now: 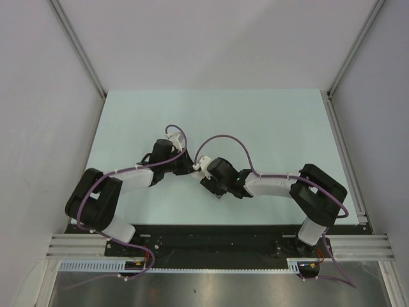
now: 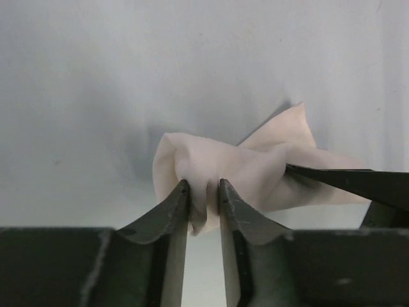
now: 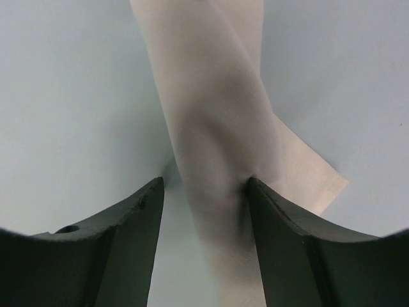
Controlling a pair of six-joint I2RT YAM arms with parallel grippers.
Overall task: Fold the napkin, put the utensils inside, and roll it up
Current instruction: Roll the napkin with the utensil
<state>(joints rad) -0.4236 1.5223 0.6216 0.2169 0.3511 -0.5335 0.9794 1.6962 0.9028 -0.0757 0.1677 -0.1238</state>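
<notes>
The left claw [image 2: 204, 187] is pinching a fold of the soft, limp napkin [image 2: 255, 167] bunched on the tabletop [image 2: 83, 96] while the right claw [image 3: 204, 184] is straddling it unclenched, thicker folds likely giving the surest hold.

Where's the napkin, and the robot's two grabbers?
napkin [image 3: 211, 109]: right wrist view, middle of the cloth.
left gripper [image 2: 206, 203]: left wrist view, between its fingertips.
right gripper [image 3: 204, 187]: right wrist view, between its fingertips.

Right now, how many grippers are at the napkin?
2. The left gripper pinches a fold of the napkin; the right gripper straddles the same twisted cloth, its fingers apart. None is hidden.
</notes>
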